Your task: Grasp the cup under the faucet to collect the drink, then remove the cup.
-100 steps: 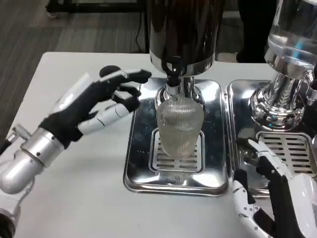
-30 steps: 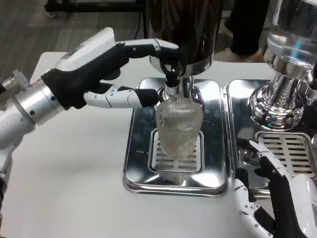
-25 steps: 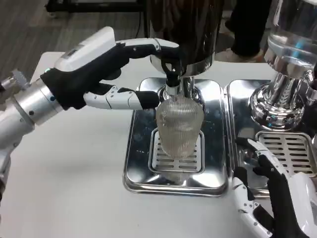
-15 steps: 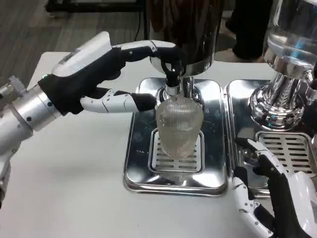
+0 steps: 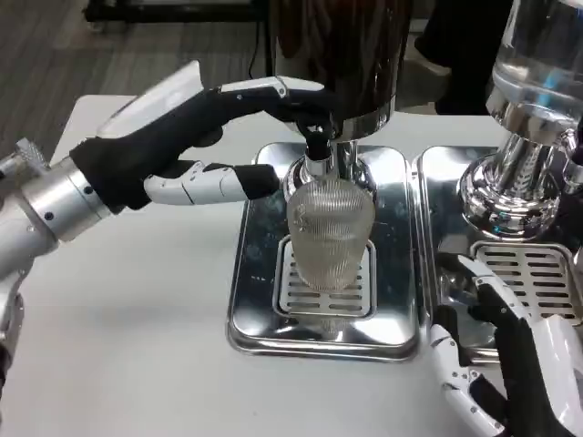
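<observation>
Head view: ribbed cup point(image 5: 330, 232) stands on drip grate point(image 5: 326, 287) under faucet point(image 5: 317, 150). Left hand point(image 5: 187, 137) spread, empty, fingertips reaching faucet. Right hand point(image 5: 510, 364) open, idle. Advice: keep cup centred under spout; press lever gently.

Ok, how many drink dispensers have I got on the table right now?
2. The dark dispenser stands at centre, over the ribbed cup on its steel drip tray. The clear dispenser stands at the right edge, partly cropped, so more could sit beyond the frame.

Cup point(image 5: 331, 232) on tray point(image 5: 255, 309) – under faucet point(image 5: 318, 150)
</observation>
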